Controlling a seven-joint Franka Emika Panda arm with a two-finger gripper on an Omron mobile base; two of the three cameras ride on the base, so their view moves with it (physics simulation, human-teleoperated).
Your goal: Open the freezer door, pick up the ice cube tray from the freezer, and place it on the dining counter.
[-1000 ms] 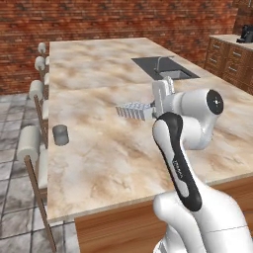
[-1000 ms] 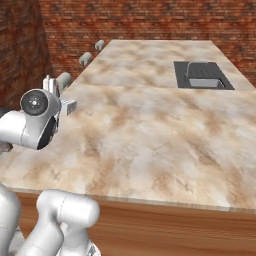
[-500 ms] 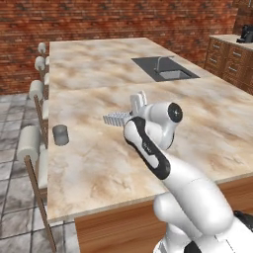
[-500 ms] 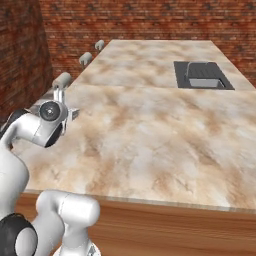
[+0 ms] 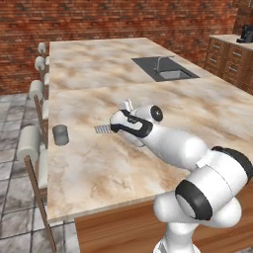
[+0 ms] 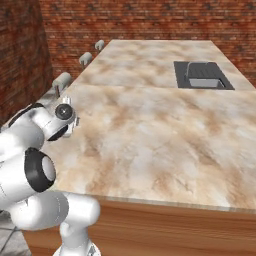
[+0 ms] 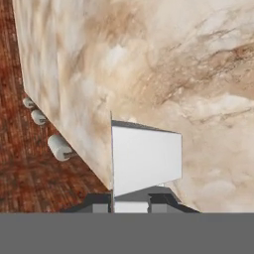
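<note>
Even, flat rendered light across the dining counter (image 5: 99, 163) — no hard glare, just a soft sheen on the marble. Faint shadow under the small grey cup (image 5: 61, 135). Edges stay crisp; the hand view is blocky — coarse textures up close.

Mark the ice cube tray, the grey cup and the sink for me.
ice cube tray (image 5: 103, 129), left base view, its free end.
grey cup (image 5: 60, 135), left base view, its side wall.
sink (image 5: 166, 68), left base view, its dark rim.
</note>
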